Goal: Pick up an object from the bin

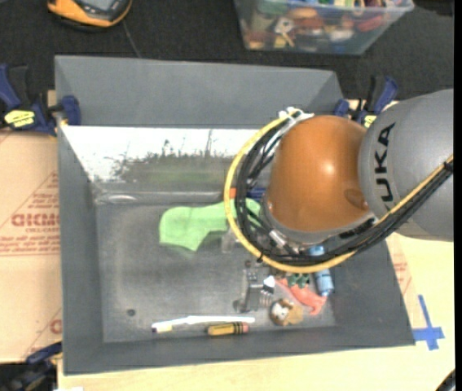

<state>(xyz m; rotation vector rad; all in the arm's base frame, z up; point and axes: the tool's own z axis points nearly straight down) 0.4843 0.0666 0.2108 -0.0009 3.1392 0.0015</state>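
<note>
Two slim things lie nearest, along the front wall of the bin (133,275): a white stick (186,323) and, touching its right end, a yellow-and-black crayon (227,329).

Just behind them, in the right front corner, is a small heap: a brown round piece (283,313), a salmon-red piece (310,300), a blue piece (324,283) and a dark green bit (298,279).

The gripper (254,290) is low at the heap's left edge, closest to the brown round piece. Cannot tell whether it is wide, narrow or closed on anything.

Above it are the orange cover (316,182) and looped cables.

Farther back, mid-floor, a crumpled green cloth (190,225) lies well apart from the stick, with its right end under the cables.
</note>
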